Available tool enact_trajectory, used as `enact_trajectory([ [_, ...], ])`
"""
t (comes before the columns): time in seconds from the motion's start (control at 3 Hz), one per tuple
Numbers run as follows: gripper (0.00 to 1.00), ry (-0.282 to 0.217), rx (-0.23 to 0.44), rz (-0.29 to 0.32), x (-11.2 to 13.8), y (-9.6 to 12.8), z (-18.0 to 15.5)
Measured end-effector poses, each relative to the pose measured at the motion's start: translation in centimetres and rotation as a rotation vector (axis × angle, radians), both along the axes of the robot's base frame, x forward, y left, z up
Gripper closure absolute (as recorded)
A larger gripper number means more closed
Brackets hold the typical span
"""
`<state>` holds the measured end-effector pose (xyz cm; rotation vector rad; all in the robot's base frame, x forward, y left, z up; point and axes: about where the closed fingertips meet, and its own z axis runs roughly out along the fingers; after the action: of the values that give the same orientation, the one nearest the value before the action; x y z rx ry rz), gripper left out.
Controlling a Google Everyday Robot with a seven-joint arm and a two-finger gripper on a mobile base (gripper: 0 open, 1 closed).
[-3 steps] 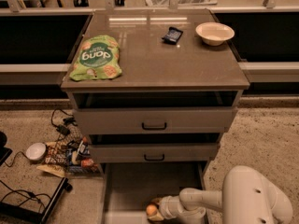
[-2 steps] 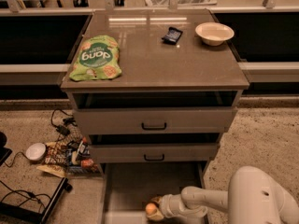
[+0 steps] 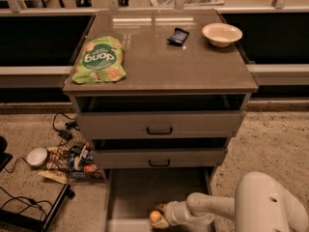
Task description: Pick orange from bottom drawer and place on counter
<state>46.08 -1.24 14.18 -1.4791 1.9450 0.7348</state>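
Observation:
The orange [image 3: 155,217] sits low in the open bottom drawer [image 3: 145,190], near its front edge. My gripper [image 3: 161,217] reaches in from the right at the end of the white arm [image 3: 207,208] and is around the orange. The counter [image 3: 164,57] is the glossy grey-brown top of the cabinet, above the two upper drawers with black handles.
On the counter lie a green snack bag [image 3: 99,59], a small dark packet [image 3: 177,36] and a white bowl [image 3: 222,34]. On the floor to the left are cables, a small white dish [image 3: 36,156] and a pile of wrappers [image 3: 72,158]. The thick upper part of my white arm is at the lower right.
The gripper and the orange have shifted very slightly within the bottom drawer. Nothing else has moved.

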Motion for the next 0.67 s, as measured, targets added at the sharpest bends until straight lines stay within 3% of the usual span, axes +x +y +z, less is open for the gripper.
enact_trajectory([
  [0.33, 1.0, -0.015, 0.019, 0.02, -1.1, -0.7, 4.1],
  [0.67, 1.0, 0.003, 0.059, 0.063, -2.5, -2.1, 10.7],
])
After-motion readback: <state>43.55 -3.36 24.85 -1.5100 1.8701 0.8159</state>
